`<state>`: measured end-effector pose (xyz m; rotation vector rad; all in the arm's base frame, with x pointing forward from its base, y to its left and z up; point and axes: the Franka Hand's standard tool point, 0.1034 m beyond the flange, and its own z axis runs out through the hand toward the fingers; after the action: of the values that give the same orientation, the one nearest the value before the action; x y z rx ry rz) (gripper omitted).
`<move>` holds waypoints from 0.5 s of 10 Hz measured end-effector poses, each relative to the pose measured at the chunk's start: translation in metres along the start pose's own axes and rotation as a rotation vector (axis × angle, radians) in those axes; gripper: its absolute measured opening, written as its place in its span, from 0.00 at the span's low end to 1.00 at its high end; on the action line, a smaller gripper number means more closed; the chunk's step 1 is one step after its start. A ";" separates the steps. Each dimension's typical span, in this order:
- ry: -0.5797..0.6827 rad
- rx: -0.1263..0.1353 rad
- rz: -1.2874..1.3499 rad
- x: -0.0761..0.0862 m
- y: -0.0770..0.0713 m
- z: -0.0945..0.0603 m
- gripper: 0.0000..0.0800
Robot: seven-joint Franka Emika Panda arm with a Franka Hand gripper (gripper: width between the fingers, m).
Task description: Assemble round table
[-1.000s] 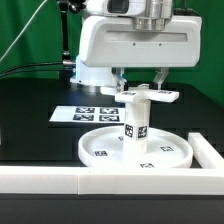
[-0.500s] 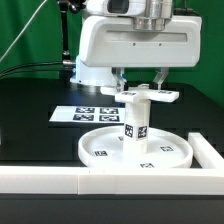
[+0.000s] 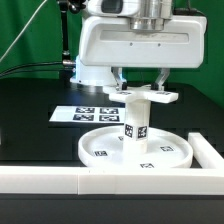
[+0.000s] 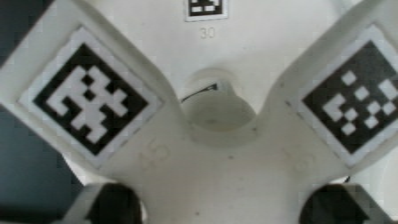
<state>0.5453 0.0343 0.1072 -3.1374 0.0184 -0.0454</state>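
Observation:
The large rimmed round disc (image 3: pixel 135 151) lies flat on the black table. The short cylindrical leg (image 3: pixel 136 121) stands upright at its middle. The flat cross-shaped piece (image 3: pixel 146 95) rests level on top of the leg. My gripper (image 3: pixel 140 82) hangs right over it with a finger on each side, shut on the cross-shaped piece. In the wrist view the cross-shaped piece (image 4: pixel 214 90) fills the frame, with markers on its arms and a rounded notch between them. My dark fingertips (image 4: pixel 111 203) press its two sides.
The marker board (image 3: pixel 83 113) lies on the table behind the disc at the exterior view's left. A long white border wall (image 3: pixel 110 179) runs along the front and turns back at the exterior view's right (image 3: pixel 209 150). A green backdrop stands behind.
The cross-shaped piece's arms have turned slightly on the leg between the earlier frames and now. The disc and leg have not moved.

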 end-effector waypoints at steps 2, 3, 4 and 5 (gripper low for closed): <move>0.020 0.027 0.193 0.002 0.000 0.000 0.55; 0.040 0.036 0.321 0.004 -0.001 0.000 0.55; 0.046 0.039 0.425 0.005 -0.002 0.000 0.55; 0.044 0.044 0.512 0.005 -0.003 0.000 0.55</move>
<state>0.5500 0.0368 0.1071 -2.9798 0.7984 -0.1096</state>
